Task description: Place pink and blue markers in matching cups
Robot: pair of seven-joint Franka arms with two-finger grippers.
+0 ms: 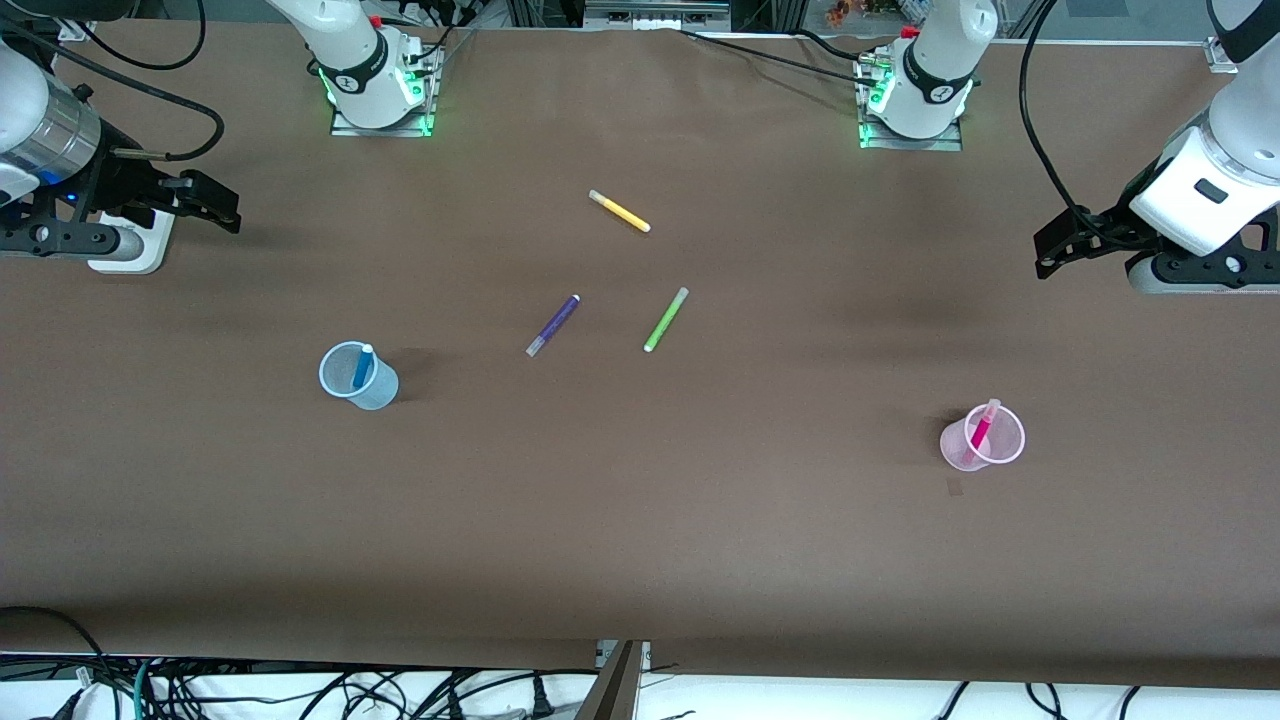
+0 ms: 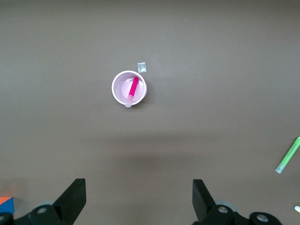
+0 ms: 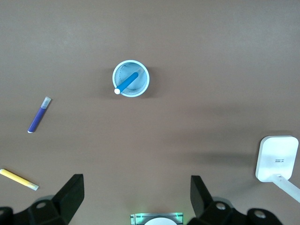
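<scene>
Blue marker stands tilted in the pale blue cup, its white back end resting on the rim; cup sits upright toward the right arm's end of the table. Right wrist view shows the same: blue cup seen from above w/ the marker leaning across the inside, back end at the rim.

Pink marker is in the pale pink cup, also tilted, cap end poking just past the rim. This cup stands toward the left arm's end, a bit nearer the front camera than the blue one. Left wrist view: pink cup, marker inside, a small bit of clear tape on the table just beside it.

Three other pens lie flat mid-table, well apart from both cups — purple pen and lime-green pen near each other, yellow pen farther from the front camera.

Right gripper hangs over the table edge at its own end, beside a flat white plate; fingers spread wide, nothing between them. Left gripper hangs over the table's other end — jaws wide apart too, holding nothing. Both well away from the cups.
</scene>
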